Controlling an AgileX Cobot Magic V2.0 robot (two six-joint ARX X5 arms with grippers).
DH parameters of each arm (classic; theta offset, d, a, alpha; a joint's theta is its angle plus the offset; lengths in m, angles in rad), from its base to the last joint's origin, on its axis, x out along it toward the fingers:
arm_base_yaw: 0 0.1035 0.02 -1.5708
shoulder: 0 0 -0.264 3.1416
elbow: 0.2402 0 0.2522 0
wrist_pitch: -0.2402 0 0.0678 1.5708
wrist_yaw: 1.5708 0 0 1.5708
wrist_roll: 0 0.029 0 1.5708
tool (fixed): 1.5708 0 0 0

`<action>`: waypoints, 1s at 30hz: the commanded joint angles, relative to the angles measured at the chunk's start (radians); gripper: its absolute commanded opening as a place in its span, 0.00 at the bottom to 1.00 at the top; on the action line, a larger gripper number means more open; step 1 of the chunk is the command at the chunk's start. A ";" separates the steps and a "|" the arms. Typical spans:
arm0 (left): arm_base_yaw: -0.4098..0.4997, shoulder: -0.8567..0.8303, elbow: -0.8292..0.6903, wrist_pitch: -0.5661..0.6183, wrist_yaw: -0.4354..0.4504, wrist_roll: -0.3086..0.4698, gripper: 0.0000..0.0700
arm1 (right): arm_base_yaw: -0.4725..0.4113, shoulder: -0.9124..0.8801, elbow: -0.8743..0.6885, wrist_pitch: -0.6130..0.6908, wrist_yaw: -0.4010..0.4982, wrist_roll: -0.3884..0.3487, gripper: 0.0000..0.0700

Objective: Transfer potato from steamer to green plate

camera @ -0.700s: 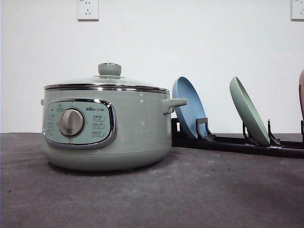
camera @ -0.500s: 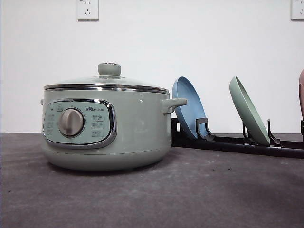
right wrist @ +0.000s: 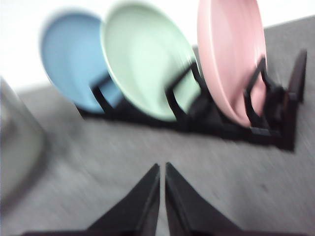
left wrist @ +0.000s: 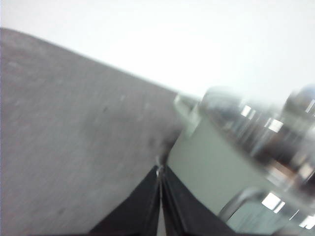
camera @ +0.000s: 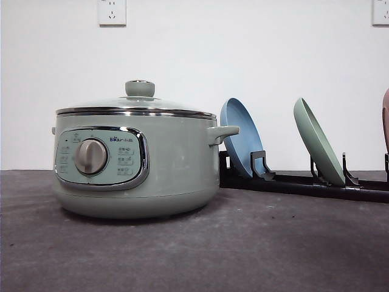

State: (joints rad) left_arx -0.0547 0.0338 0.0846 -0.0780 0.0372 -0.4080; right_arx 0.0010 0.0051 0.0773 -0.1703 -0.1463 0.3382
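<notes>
- You cannot see the potato; judging by the task, it lies inside the steamer (camera: 137, 161), under the glass lid (camera: 137, 104), which is on and closed.
- The steamer stands upright on the dark table (camera: 243, 249), to the left of the black rack (camera: 304, 182).
- The green plate (camera: 318, 143) leans on edge in that rack, well apart from the steamer, with the blue plate (camera: 240, 137) between them and a pink plate (right wrist: 231, 59) beyond it.
- You are at the very start: nothing has been lifted and the plate is not yet laid flat.
- Your left pincer (left wrist: 160, 179) has its tips pressed together, holding nothing; it sits low over the table just beside the steamer's wall.
- Your right pincer (right wrist: 162, 169) is likewise closed and empty, over the table and pointing towards the rack, with the green plate ahead of it but apart.
- Next, as I judge it, you must open a pincer, take the lid by its green knob (camera: 140, 89) and set it aside, and bring the green plate down onto the table.
- Both wrist views are blurred, so fine distances cannot be judged.
</notes>
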 commanded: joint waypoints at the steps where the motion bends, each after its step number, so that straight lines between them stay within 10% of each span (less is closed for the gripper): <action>1: -0.006 0.017 0.050 0.020 0.007 -0.075 0.00 | 0.009 0.000 0.044 0.016 -0.003 0.080 0.01; 9: -0.019 0.202 0.297 0.010 0.038 -0.071 0.00 | 0.023 0.079 0.255 -0.038 -0.018 0.107 0.01; 30: -0.136 0.649 0.950 -0.403 0.526 0.082 0.00 | 0.094 0.614 0.942 -0.583 -0.433 -0.186 0.01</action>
State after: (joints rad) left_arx -0.1864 0.6768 1.0096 -0.4767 0.5436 -0.3794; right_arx 0.0843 0.6115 0.9981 -0.7448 -0.5743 0.2128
